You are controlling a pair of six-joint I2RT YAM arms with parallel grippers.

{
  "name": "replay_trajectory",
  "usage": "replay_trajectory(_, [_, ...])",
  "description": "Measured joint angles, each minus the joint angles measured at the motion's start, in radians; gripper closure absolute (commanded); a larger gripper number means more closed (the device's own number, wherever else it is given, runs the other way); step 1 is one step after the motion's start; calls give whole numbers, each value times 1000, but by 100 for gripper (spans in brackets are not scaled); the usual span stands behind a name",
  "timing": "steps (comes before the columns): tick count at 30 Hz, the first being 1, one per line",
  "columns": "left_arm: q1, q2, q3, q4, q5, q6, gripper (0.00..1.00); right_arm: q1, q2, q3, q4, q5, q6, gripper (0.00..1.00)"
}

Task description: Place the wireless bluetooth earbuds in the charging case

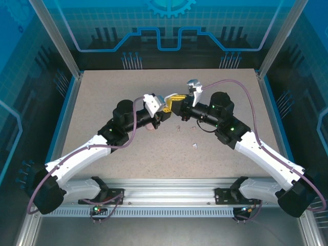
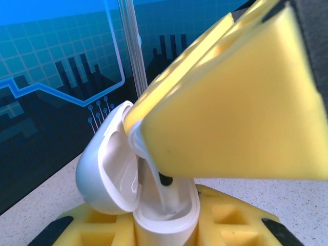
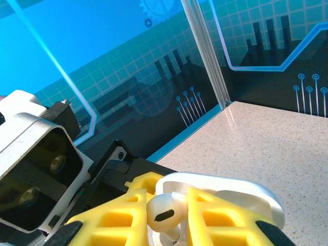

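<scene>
White earbud (image 2: 152,171) sits pinched at the very tips of the right gripper (image 2: 137,134), whose yellow pads are pressed onto the bud's head from both sides. In the left wrist view its long axis runs steeply, head up at 11 o'clock in the pads and stem down towards 5 o'clock. The lower part of the stem is already inside the open well of the charging case (image 2: 177,218). In the right wrist view the same bud (image 3: 163,211) shows between the two yellow fingers (image 3: 118,220), its dark slot facing the camera and its stem pointing to 6 o'clock.

The case stands upright between the yellow fingers of the left gripper (image 2: 164,228), which is closed against its sides. Its lid (image 2: 100,174) hangs open, swung out towards 9 o'clock in that view.

From above, the two grippers meet over the middle of the table (image 1: 102,102), the right gripper (image 1: 173,101) at about 1 o'clock from the left gripper (image 1: 163,111). Three small loose things lie on the tabletop apart from each other, one (image 1: 178,128) at 5 o'clock just below the grippers. The others lie farther out on roughly the same bearing. They are pale.
</scene>
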Motion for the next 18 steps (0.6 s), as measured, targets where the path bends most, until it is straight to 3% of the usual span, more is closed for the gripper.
replay_trajectory(18, [-8, -3, -21, 45, 5, -46, 100, 0, 0, -30, 64, 13, -12, 81])
